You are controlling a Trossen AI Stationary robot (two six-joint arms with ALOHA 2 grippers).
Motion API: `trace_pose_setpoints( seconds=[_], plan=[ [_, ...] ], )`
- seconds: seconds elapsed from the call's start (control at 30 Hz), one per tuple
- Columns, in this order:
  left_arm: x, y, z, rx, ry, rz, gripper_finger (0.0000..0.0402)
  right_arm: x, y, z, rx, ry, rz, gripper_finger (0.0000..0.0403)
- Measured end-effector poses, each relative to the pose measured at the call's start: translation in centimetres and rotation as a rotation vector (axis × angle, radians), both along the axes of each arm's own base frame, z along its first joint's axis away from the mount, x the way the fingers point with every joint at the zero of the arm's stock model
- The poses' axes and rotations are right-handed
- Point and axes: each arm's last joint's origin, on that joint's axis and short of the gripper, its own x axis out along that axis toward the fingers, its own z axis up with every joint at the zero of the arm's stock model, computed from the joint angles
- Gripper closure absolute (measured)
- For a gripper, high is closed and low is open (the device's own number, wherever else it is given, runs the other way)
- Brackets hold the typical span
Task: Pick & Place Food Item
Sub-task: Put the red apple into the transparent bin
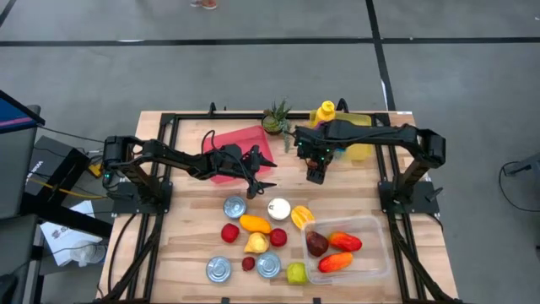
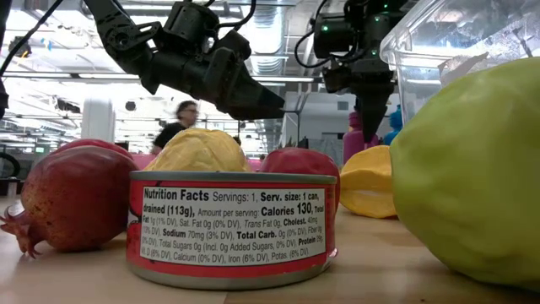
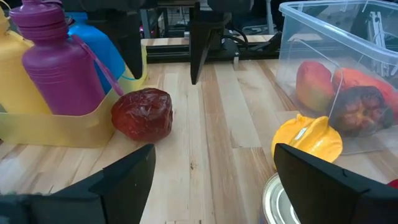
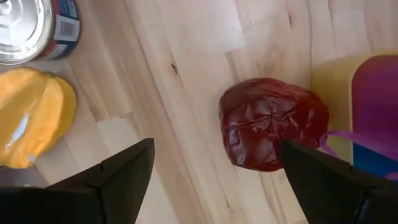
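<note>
Your light slatted wooden table (image 1: 177,253) stands on a grey concrete floor (image 1: 253,76) crossed by dark lines (image 1: 377,34) — behind it, a person (image 2: 179,121) under bright ceiling lights.

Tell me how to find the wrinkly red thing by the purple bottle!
Find the yellow tray holding the purple bottle. On the bare wood right beside that tray lies a dark red lump, under the open right gripper. It is wrinkled and shiny, and it sits alone, away from the cans and fruit heaped by the clear bin.
</note>
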Motion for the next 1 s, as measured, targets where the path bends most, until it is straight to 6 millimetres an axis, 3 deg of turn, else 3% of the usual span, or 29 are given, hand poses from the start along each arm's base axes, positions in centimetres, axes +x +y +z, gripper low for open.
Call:
trace_pose_setpoints(
  seconds=[0.2, 0.4, 0.57, 0.87, 1.0],
  plan=[
    [0.0, 0.0, 0.0, -0.005, -0.001, -0.015, 0.0082, -0.2, -1.1, 0.0, 0.008, -0.01, -0.093, 0.0042],
    [0.0, 0.0, 0.0, -0.012, -0.001, -0.014, 0.0082, -0.4, -2.0, 0.0, 0.033, -0.023, -0.359, 0.0043],
    [-0.3, -0.5, 0.7, -0.038, -0.011, -0.046, 0.0082, -0.2, -1.7, 0.0, 0.05, -0.04, -0.492, 0.0049],
    [-2.1, -4.4, 4.5, 0.055, -0.101, -0.194, 0.0082, 0.1, 0.7, 0.0, 0.092, 0.001, -0.682, 0.0049],
    [-3.9, -6.0, 5.1, 0.118, -0.156, -0.232, 0.0082, 0.3, 1.5, 0.0, 0.1, 0.006, -0.762, 0.0049]
  ],
)
